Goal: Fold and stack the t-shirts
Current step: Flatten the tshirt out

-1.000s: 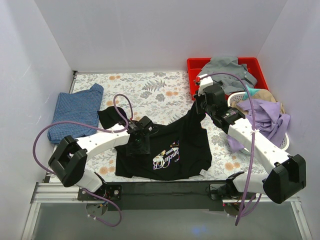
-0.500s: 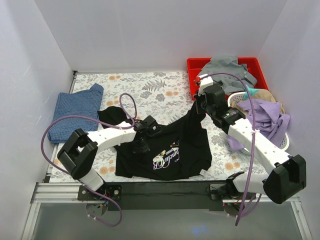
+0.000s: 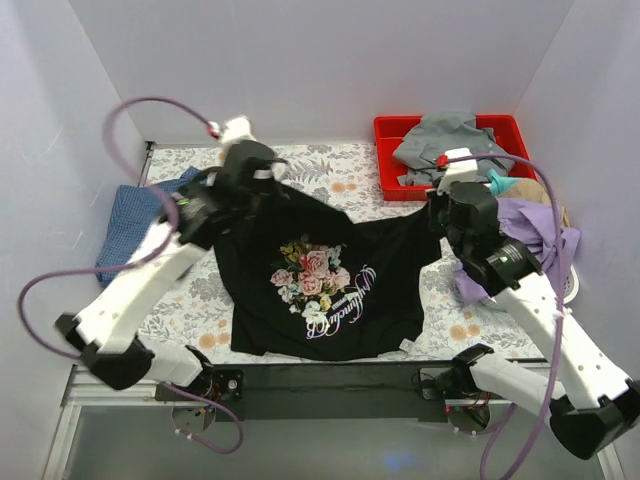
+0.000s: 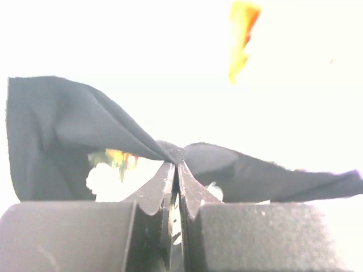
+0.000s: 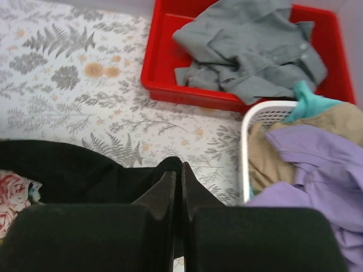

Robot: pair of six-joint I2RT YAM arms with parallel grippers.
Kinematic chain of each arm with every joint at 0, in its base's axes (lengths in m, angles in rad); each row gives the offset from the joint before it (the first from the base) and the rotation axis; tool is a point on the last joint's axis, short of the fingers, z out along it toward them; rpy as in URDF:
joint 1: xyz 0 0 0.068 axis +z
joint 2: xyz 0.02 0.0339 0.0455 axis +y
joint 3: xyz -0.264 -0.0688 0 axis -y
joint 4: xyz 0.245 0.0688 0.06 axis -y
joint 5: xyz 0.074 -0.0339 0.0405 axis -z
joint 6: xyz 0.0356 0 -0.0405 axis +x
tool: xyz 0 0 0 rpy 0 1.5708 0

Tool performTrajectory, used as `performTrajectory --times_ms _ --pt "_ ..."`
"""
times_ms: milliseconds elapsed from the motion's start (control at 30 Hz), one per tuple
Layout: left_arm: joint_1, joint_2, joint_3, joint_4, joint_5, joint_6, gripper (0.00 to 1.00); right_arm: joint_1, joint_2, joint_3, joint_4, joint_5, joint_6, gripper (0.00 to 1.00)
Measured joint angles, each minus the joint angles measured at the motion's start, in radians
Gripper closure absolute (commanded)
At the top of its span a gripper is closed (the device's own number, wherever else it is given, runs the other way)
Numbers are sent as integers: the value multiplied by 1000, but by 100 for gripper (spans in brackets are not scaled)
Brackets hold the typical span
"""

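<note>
The black shirt (image 3: pixel 320 290) stretches print-up over the table's (image 3: pixel 345 172) near middle, its far corners pinched in the tight-pressed jaws of the left gripper (image 4: pixel 177 163) and right gripper (image 5: pixel 181 171), while the blue shirt (image 3: pixel 122 215) lies at the left edge.

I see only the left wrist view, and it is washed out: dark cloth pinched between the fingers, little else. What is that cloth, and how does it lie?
Observer: It is the large black cloth t-shirt; the left gripper holds its far left corner lifted, the near hem lying on the floral table cover.
Operator: Is the other arm on it?
Observer: Yes. The right gripper is shut on the far right corner, close to the red plastic bin.
Operator: Which face is up?
Observer: The pink-rose print faces up.
</note>
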Motion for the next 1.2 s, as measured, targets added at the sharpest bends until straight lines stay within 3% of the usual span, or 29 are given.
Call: performTrajectory --times_ms 100,267,467,600,800,1200 --pt "2 -137 156 -9 -129 11 100 0 -68 53 -52 76 5 99" --pt "2 -344 266 -64 -300 16 100 0 -135 182 -124 179 12 99" --pt "0 -479 298 -105 -305 21 100 8 -187 329 -151 185 11 99" --pt "-1 -586 200 -42 -162 56 100 8 -228 400 -161 164 -10 99" --pt "1 -709 178 111 191 83 100 6 -246 561 -162 55 -47 99" --pt "1 -638 224 292 706 114 100 1 -206 747 -145 -389 -63 99"
